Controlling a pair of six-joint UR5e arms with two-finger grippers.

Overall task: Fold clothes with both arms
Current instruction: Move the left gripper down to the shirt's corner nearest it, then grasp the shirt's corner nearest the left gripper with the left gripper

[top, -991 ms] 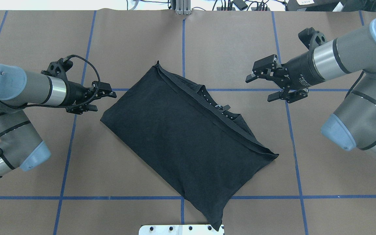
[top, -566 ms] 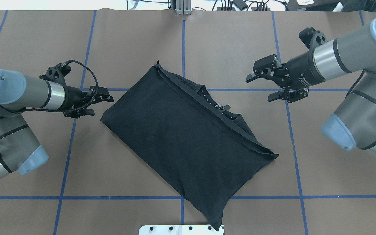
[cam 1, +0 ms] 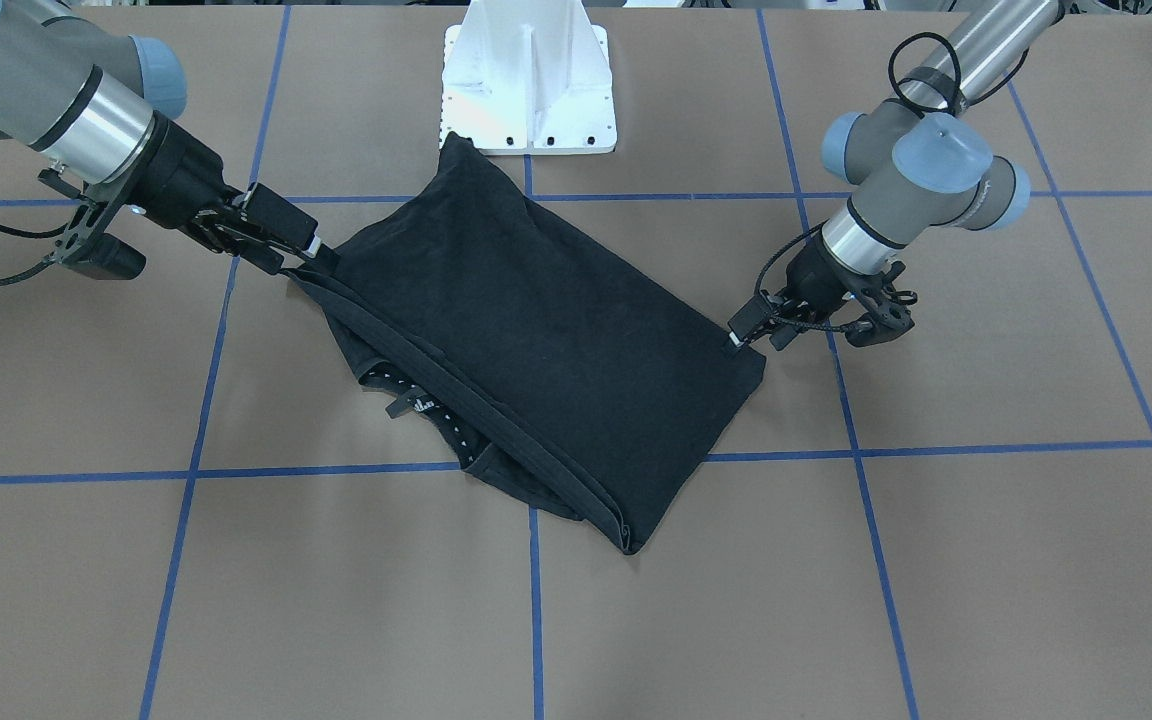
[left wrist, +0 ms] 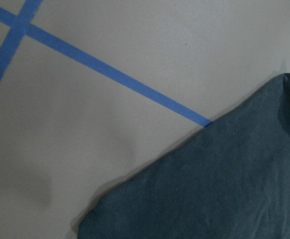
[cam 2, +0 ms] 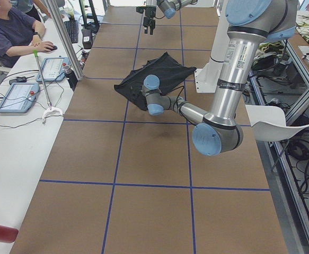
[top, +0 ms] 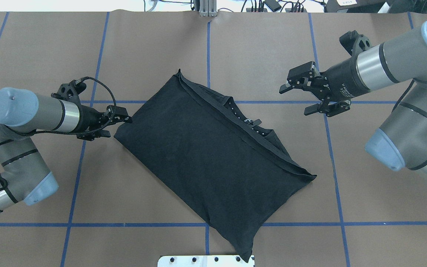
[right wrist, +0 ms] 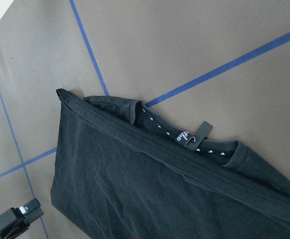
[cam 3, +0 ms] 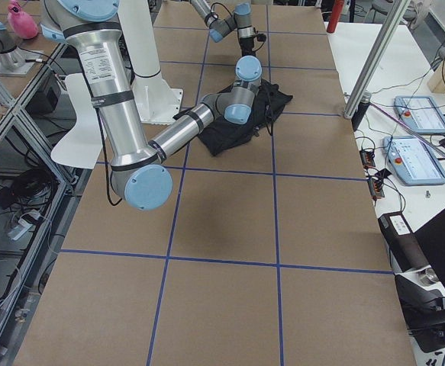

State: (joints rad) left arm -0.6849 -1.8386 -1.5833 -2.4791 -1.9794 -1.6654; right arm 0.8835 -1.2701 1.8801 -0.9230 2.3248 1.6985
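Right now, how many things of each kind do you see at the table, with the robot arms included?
Black T-shirt: 1
Robot arms: 2, the left arm and the right arm
White pedestal base: 1
Total: 4

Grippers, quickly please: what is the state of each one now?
Left gripper: open, at a corner of the shirt, holding nothing.
Right gripper: open, empty, away from the shirt.
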